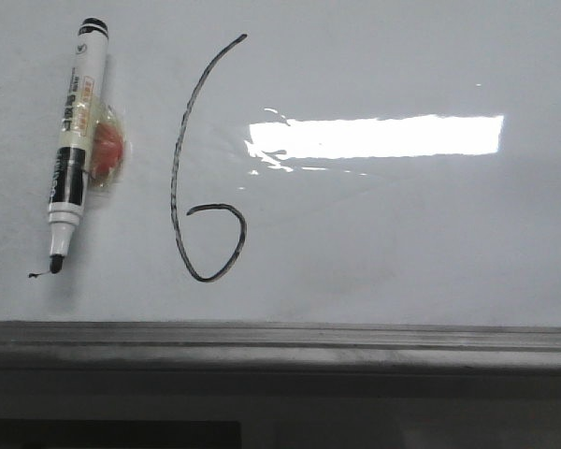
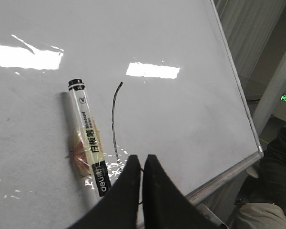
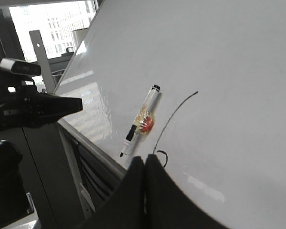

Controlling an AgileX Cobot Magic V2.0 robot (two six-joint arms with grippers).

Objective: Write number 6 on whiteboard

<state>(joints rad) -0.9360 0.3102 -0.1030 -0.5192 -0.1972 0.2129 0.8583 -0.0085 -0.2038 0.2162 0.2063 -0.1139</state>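
The number 6 (image 1: 173, 187) is a thin black line on the whiteboard (image 1: 383, 234), a tall curved stem ending in an open loop. A white and black marker (image 1: 75, 140) lies on the board left of it, tip towards the tray, uncapped. Neither gripper shows in the front view. My left gripper (image 2: 142, 156) is shut and empty, hovering off the board over the 6's loop, with the stem (image 2: 113, 114) and marker (image 2: 88, 143) beyond it. My right gripper (image 3: 146, 157) is shut and empty, near the loop, with the stem (image 3: 174, 112) and marker (image 3: 142, 120) in view.
A grey metal tray strip (image 1: 280, 339) runs along the board's near edge. A small black smudge (image 1: 35, 275) sits by the marker tip. An orange taped patch (image 1: 107, 150) lies behind the marker. A dark arm part with a camera (image 3: 33, 109) is beside the board. A person (image 2: 276, 191) is past the board's corner.
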